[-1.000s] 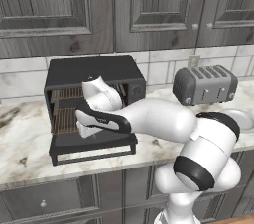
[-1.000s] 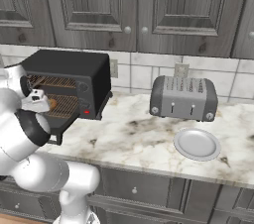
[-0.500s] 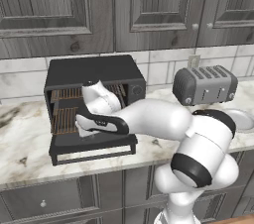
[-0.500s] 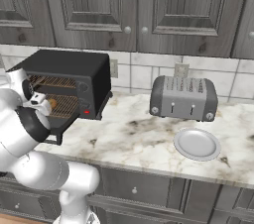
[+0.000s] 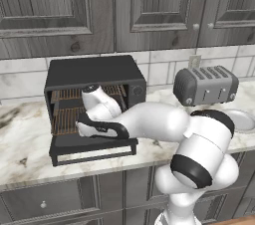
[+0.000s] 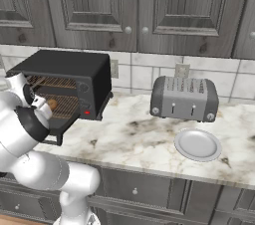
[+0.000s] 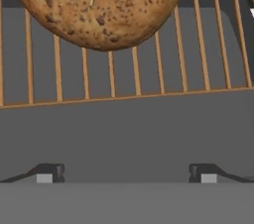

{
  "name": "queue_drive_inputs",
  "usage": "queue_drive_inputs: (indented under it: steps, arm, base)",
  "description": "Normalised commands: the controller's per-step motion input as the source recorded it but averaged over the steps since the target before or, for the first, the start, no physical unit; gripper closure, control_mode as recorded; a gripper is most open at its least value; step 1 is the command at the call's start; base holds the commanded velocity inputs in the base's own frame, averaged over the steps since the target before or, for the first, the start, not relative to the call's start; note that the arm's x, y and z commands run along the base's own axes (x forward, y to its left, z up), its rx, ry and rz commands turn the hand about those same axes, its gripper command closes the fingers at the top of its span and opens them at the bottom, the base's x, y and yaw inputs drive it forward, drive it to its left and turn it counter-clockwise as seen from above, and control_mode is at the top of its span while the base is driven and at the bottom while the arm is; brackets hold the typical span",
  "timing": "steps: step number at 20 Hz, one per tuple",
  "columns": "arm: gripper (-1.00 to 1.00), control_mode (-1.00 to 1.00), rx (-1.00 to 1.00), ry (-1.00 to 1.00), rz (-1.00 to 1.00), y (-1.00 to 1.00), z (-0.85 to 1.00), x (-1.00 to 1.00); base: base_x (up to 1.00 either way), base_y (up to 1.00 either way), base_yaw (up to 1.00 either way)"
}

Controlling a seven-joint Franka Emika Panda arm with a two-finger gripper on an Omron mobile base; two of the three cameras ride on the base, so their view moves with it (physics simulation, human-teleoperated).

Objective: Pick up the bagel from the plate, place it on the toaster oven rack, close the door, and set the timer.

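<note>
Bagel (image 7: 99, 7) sits flat on the toaster oven rack (image 7: 208, 64), and that settles where things stand: the hand view shows it lying on the copper wires toward the top of that picture, ahead of the claw, with a clear stretch of rack and then the rack's front wire between it and the fingertips (image 7: 49, 173). The gripper (image 7: 126, 174) is spread wide with nothing between its tips, so by my read the bread is released and the placing step looks done. From the right base view the bagel (image 6: 51, 103) shows as a small brown spot on the rack inside the black oven's mouth, just beyond the white wrist. The relation that matters now is the door (image 5: 94, 145): it hangs dropped flat out from the front of the oven, below the rack, and the hand hovers right over it. Its long axis and bar handle run across the oven's front, crosswise to the arm's reach. To close it, I'd judge the claw must back out from the oven, drop below the flap's outer edge and push up toward the oven. Plate (image 6: 197, 145) lies bare well to the right of the oven, near the silver toaster (image 6: 185, 98).
</note>
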Motion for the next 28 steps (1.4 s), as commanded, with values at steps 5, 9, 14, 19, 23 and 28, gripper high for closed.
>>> queue_drive_inputs:
  steps: [5,9,14,19,23,28]
  arm:
    - [-1.0,-1.0,0.0,-0.05,-0.12,0.0,-0.17,0.18]
    - [-1.0,-1.0,0.0,-0.05,-0.11,0.0,-0.08,0.27]
    - [-1.0,-1.0,0.0,-0.03,-0.11,0.0,-0.1,0.3]
    - [-1.0,-1.0,0.0,-0.03,-0.11,0.0,-0.01,0.38]
    - [-1.0,-1.0,0.0,-0.03,-0.1,0.0,0.0,0.38]
    - [-1.0,-1.0,0.0,-0.05,-0.08,0.0,0.0,0.27]
  base:
    - [0.0,0.0,0.0]
    - [0.0,0.0,0.0]
    - [0.0,0.0,0.0]
    - [0.0,0.0,0.0]
    - [0.0,0.0,0.0]
    - [0.0,0.0,0.0]
